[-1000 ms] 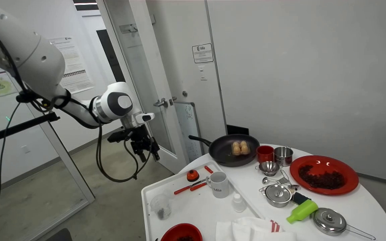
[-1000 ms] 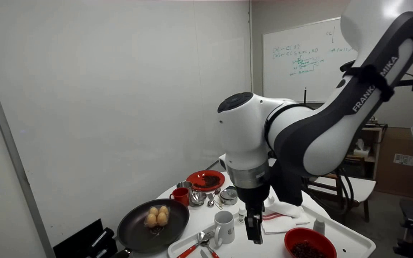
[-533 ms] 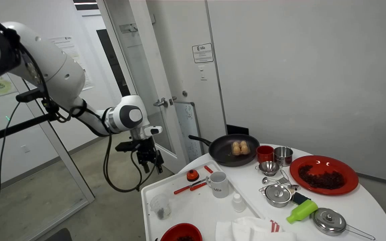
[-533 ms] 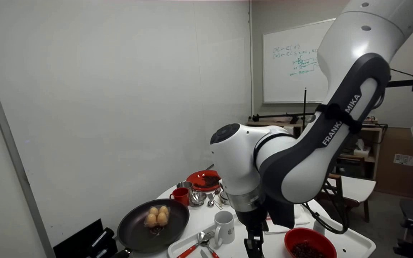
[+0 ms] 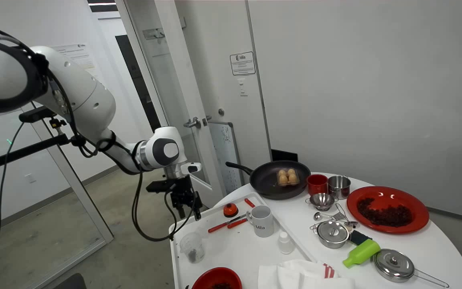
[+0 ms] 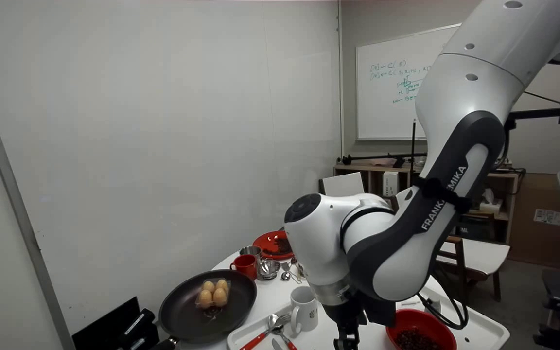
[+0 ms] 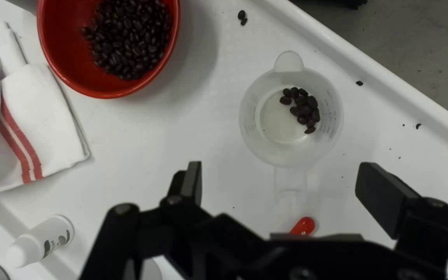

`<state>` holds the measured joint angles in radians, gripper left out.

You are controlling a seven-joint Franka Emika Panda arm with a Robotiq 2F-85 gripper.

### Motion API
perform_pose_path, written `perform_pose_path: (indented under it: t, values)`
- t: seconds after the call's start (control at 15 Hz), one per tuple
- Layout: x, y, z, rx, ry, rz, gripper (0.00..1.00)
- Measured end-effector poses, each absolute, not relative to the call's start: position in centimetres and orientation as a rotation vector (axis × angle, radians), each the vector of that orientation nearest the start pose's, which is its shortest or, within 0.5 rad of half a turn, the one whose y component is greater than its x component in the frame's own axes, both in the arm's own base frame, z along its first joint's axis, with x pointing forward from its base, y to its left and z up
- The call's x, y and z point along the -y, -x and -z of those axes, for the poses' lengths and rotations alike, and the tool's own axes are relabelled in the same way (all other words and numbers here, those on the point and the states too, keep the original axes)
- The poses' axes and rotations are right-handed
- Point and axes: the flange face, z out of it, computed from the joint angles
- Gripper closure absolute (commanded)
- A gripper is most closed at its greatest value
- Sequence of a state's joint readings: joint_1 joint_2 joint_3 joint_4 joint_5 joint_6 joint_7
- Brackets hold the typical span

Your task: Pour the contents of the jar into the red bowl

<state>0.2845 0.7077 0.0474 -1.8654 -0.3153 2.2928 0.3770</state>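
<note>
The fingers [image 7: 193, 182] stood wide apart, one on each side of the jar's handle in the wrist view, with free space in the grip. Lower down between them showed the clear jar's [image 7: 274, 116] faint handle and the rounded red end of a utensil [image 7: 305, 224]. In an exterior view the fingertips [image 5: 197, 213] hung above the jar, a gap visible between. Jar: upright, mouth up, on the white tray [image 7: 161, 132], near its raised edge. Contents: a small group of dark beans [image 7: 305, 108] gathered to one side of the floor. The red bowl [image 7: 64, 50] stood on the same tray, near the jar but apart from it; a larger heap of beans lay in it, likewise to one side. Two loose beans [image 7: 242, 15] lay between bowl and raised edge. A folded white cloth [image 7: 53, 128] with red stripes lay just beside the bowl. A white bottle [image 7: 47, 237] and a grey mug [image 5: 264, 224] stood on the tray. On the table [image 5: 427, 253], outside the tray: a frying pan [image 5: 265, 184] with eggs [image 5: 288, 177] in it and a wide red dish [image 5: 411, 200] bearing dark material.
</note>
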Motion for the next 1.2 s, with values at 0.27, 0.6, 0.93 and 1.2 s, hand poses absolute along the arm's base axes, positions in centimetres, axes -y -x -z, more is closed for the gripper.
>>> perform_pose_path:
  t: [0.27,0.6,0.93,1.2]
  values:
    - [-18.9,-56.8,-11.1,0.314,3.378,-0.341,0.0]
    - [-15.9,-56.7,-10.5,0.091,3.476,-0.381,0.0]
    - [-16.4,-55.6,-7.2,0.082,3.487,-0.52,0.0]
    - [-18.0,-55.4,-5.3,0.182,3.434,-0.685,0.0]
